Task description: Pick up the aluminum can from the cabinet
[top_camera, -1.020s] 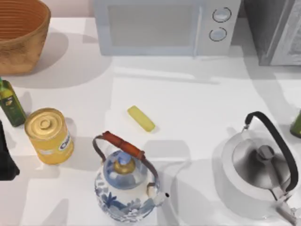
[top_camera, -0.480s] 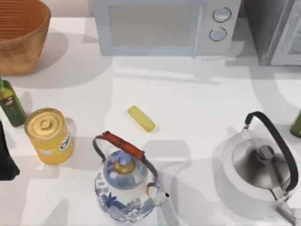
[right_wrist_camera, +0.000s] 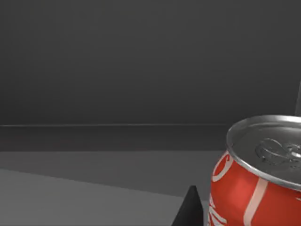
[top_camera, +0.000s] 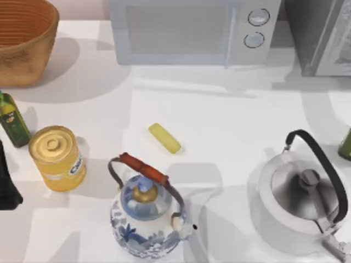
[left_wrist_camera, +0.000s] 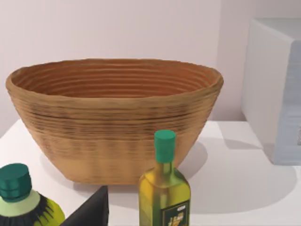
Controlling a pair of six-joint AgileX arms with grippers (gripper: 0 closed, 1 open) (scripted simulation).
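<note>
The aluminum can (right_wrist_camera: 256,179) is red with white lettering and a silver top. It stands upright on the dark floor of the cabinet in the right wrist view. A black part of my right gripper (right_wrist_camera: 190,211) shows close beside the can, low in that view. The cabinet (top_camera: 321,35) is the grey box at the table's back right in the top view. My left arm (top_camera: 6,181) is parked at the table's left edge, and a black piece of its gripper (left_wrist_camera: 90,211) shows in the left wrist view.
A microwave (top_camera: 192,30) stands at the back centre and a woven basket (top_camera: 22,38) at the back left. On the left are an olive oil bottle (top_camera: 12,121) and a yellow tin (top_camera: 56,158). A blue-white teapot (top_camera: 147,219), a yellow bar (top_camera: 164,137) and a steel kettle (top_camera: 301,205) lie nearer the front.
Shadows below the cabinet at the back right have shifted slightly. The objects on the table and the left arm have not moved.
</note>
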